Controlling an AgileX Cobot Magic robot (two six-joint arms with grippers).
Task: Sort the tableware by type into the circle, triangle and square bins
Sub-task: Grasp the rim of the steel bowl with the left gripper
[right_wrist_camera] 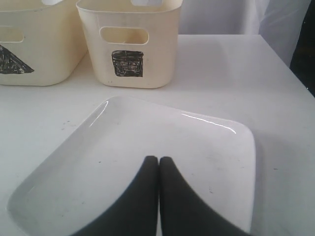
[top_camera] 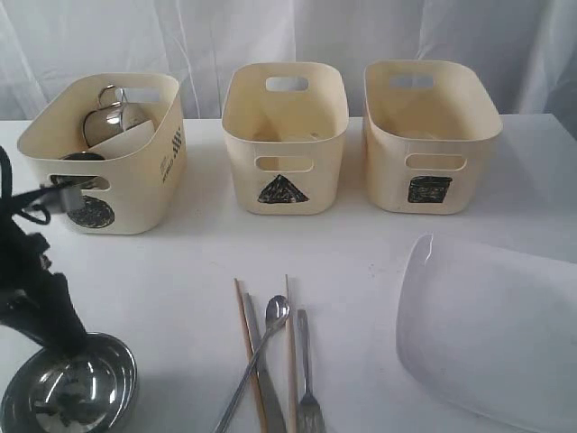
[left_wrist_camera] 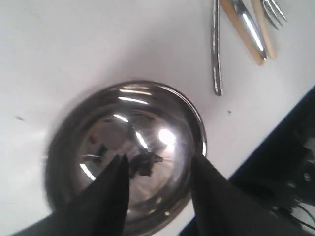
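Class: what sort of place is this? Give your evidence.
Likely a robot test bench, not a kitchen: plain white table, white curtain backdrop, cream bins with scribbled shape labels.

No words, brands or numbers legible. Signs only: hand-scribbled black shapes on the fronts of three cream tubs along the upper part of the exterior view. The left tub point(top_camera: 135, 194) bears a circle point(top_camera: 94, 213); middle tub point(top_camera: 242, 171) a triangle point(top_camera: 282, 191); right tub point(top_camera: 386, 176) a square point(top_camera: 429, 190). On the left tub's side, small dark print point(top_camera: 173, 155) — too small to read.
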